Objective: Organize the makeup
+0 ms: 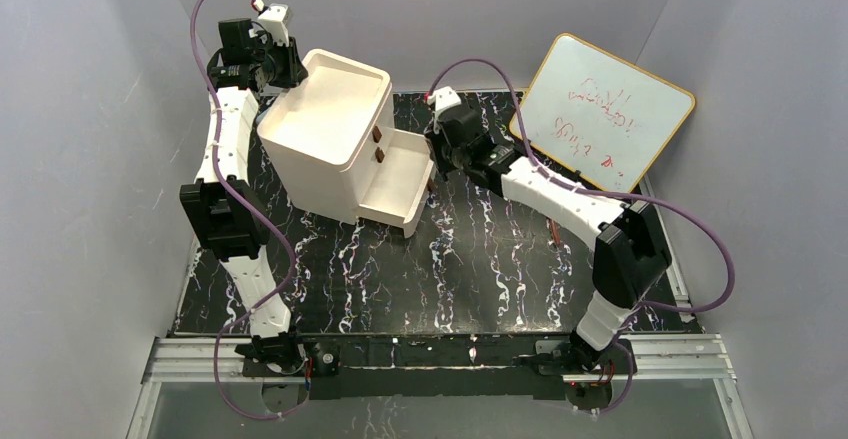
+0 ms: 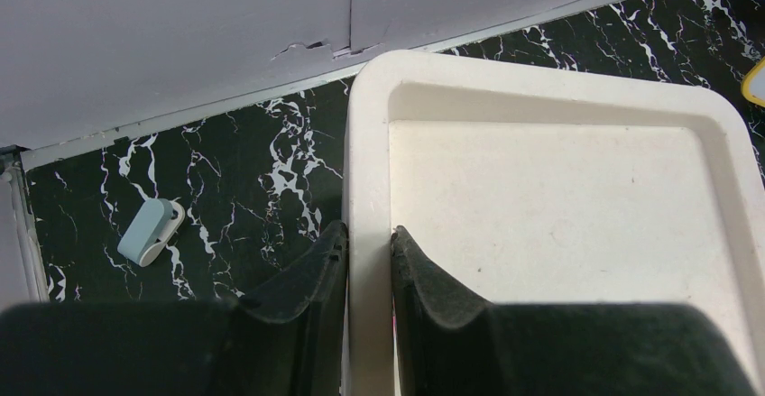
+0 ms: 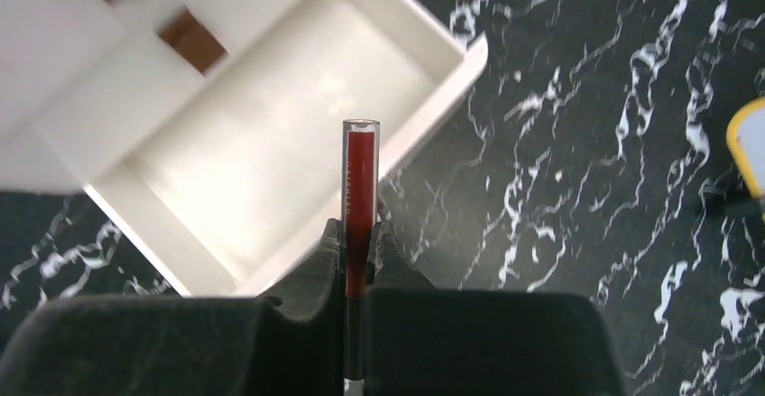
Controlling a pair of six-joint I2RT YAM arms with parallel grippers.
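Observation:
My right gripper [image 3: 359, 229] is shut on a thin red makeup stick [image 3: 359, 179] with a clear tip. It holds the stick above the right wall of the open bottom drawer [image 3: 271, 152], which looks empty. In the top view this gripper [image 1: 437, 164] is at the drawer's [image 1: 400, 189] right side. My left gripper [image 2: 368, 234] is shut on the left rim of the cream drawer box [image 2: 370, 143], one finger inside and one outside. It shows at the box's [image 1: 330, 129] back left corner [image 1: 288, 71]. The discs and the white pad are out of view.
The yellow-framed whiteboard [image 1: 600, 109] leans at the back right. A small pale blue and white object [image 2: 151, 231] lies on the black marble table to the left of the box. A thin reddish stick [image 1: 558, 231] lies by the right arm. Grey walls close in on three sides.

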